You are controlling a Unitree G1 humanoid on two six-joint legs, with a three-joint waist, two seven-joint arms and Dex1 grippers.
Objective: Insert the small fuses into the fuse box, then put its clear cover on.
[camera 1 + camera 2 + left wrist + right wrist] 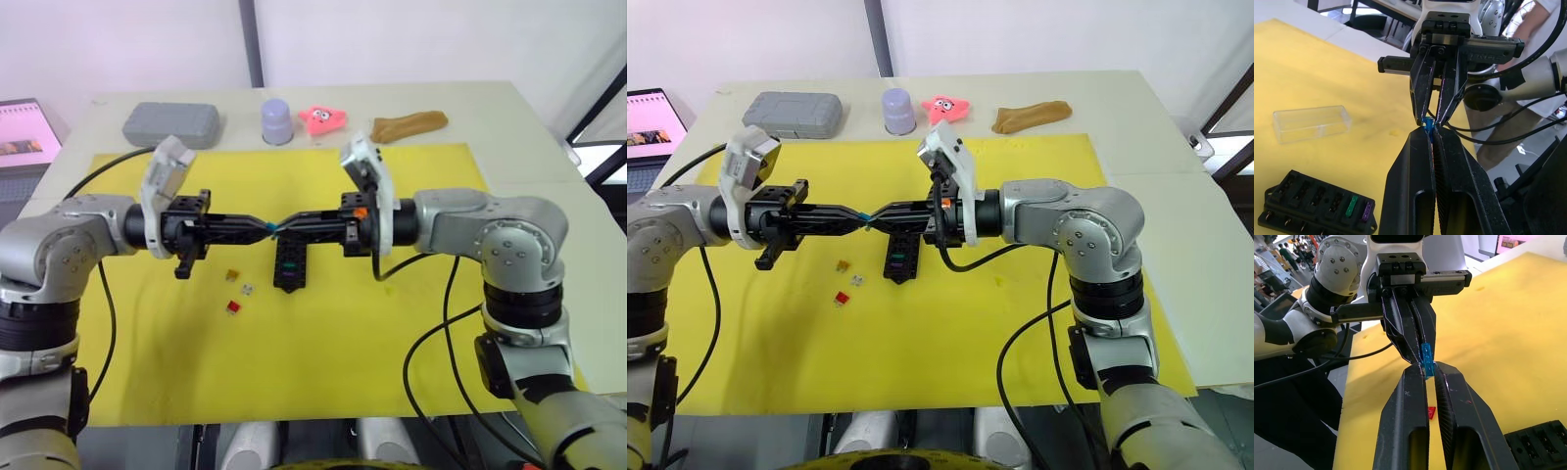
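Across the table (pixel 549 127) lies a yellow mat (pixel 392 333), the largest item in the work area. Behind the mat, from the robot's left to right: a grey case (pixel 170 123), a lilac cup (pixel 277 120), a pink star toy (pixel 323 118) and a brown object (pixel 408 124). A laptop (pixel 24 129) sits off the table's left edge; no text on its screen is legible.

Above the mat's centre the left gripper (pixel 266 227) and right gripper (pixel 286 224) meet tip to tip. Both are closed on the same blue fuse (pixel 1426 354) — each pair of fingers pinches one end of it in mid-air.

The fuse box (pixel 288 266) rests on the mat directly below the meeting tips, with a green fuse (pixel 1352 206) and a purple fuse (pixel 1366 211) seated in adjacent slots. The clear cover (pixel 1311 123) lies empty on the mat, near the box but apart from it.

Left of the box, three loose fuses lie on the mat — orange (pixel 233 276), pale grey (pixel 248 288) and red (pixel 233 306). No brand marks or labels can be read.
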